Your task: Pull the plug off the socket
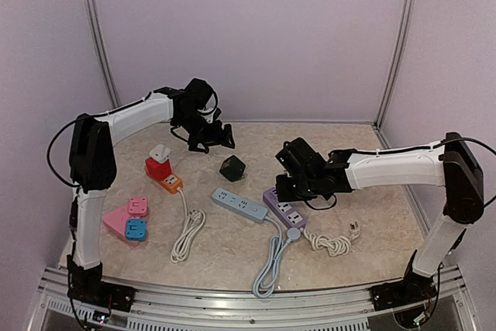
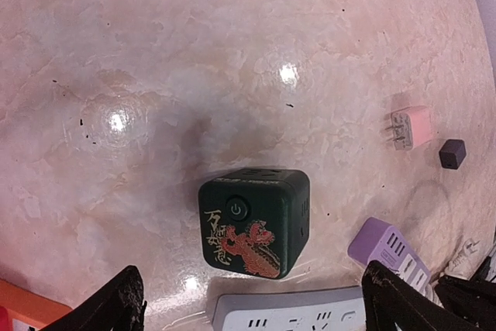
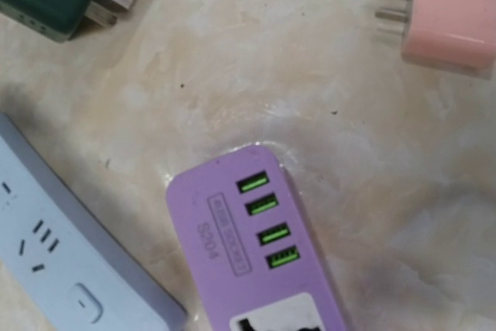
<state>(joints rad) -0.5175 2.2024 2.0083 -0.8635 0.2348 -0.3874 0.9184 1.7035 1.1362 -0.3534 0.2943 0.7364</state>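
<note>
Upper left of the overhead view, your left gripper (image 1: 215,142) hangs with its jaws spread wide, nothing between them. Centre frame, just below it, the dark green cube plug (image 1: 232,167) lies loose on the marble-look tabletop (image 1: 229,246), prongs bare. Further right, your right gripper (image 1: 294,182) sits pinched closed over the lilac plastic power strip (image 1: 283,208).

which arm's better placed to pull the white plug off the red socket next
Left. The left gripper is open and nearer the white plug on the red socket; the right gripper is shut over the purple strip, farther away.
</note>
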